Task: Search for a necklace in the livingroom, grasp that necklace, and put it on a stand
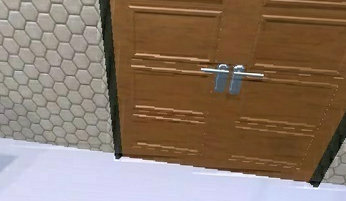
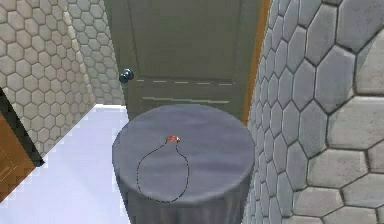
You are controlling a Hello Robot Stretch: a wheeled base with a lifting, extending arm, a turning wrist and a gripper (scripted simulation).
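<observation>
one thin, dark-cord, red-pendant necklace (image 2: pixel 173 138) lies on the round grey draped table (image 2: pixel 215 125), pendant end outermost; its bearing from your gripper, and the gripper's state, you cannot tell.

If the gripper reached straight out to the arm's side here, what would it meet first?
Likely the round grey table, where a thin looped necklace lies; the grey door stands beyond. At what height is unclear.
</observation>
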